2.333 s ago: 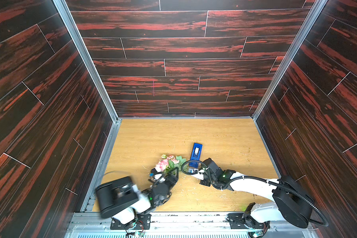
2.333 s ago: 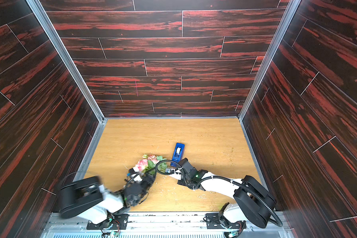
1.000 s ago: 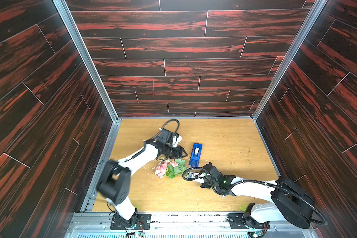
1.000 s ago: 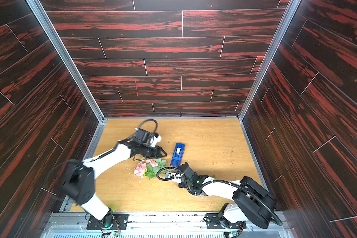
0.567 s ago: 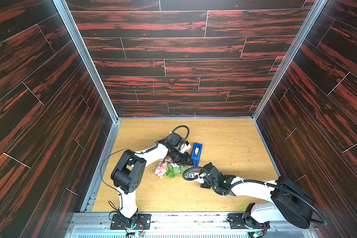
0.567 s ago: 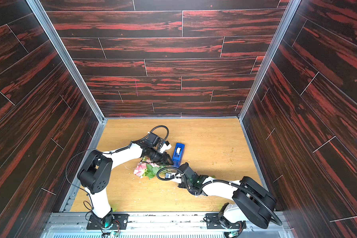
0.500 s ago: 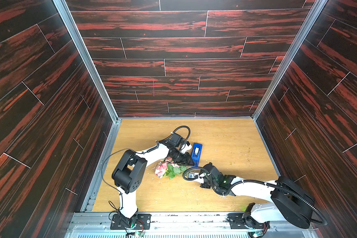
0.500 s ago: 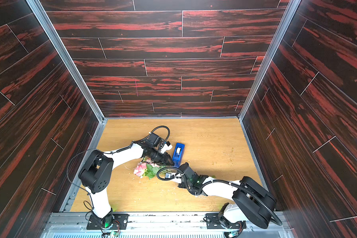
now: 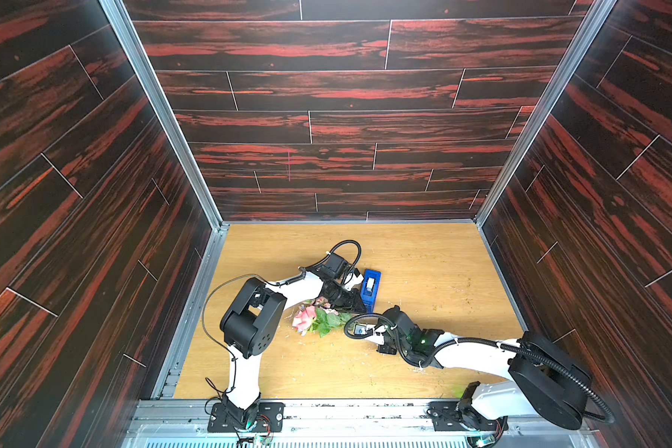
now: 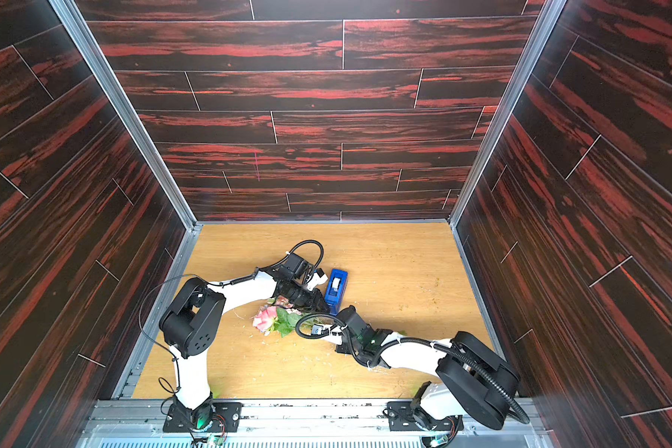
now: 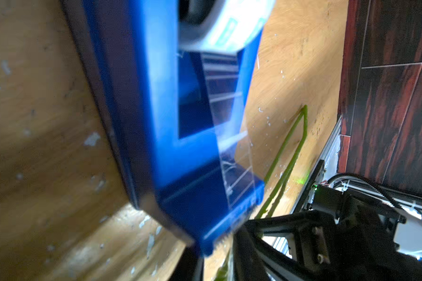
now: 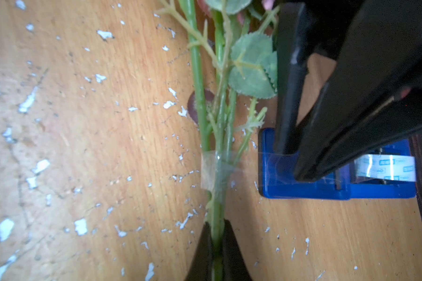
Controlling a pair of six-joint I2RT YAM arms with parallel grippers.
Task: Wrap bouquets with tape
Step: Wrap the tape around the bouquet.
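Note:
The bouquet (image 9: pixel 311 318) of pink and white roses lies mid-table in both top views (image 10: pixel 272 318). My right gripper (image 12: pixel 217 222) is shut on its green stems (image 12: pixel 197 97). A band of clear tape (image 12: pixel 213 170) wraps the stems, and a strip runs from it to the blue dispenser (image 12: pixel 302 191). The dispenser (image 9: pixel 370 289) holds a whitish roll (image 11: pixel 219 29). My left gripper (image 9: pixel 359 308) is at its near cutter end. The left gripper's black fingers (image 12: pixel 286 97) straddle the strip, a narrow gap showing between them in the left wrist view (image 11: pixel 217 245).
Dark red wood walls close the table on three sides. A metal rail (image 9: pixel 326 411) runs along the front. My left arm's elbow (image 9: pixel 249 322) stands left of the bouquet, and my right arm (image 9: pixel 466 349) lies along the front right. White flecks dot the wooden table (image 9: pixel 423 252).
My left arm swung from the front by the rose heads over to the dispenser's near end, and its jaws have narrowed. The right gripper kept hold of the stems.

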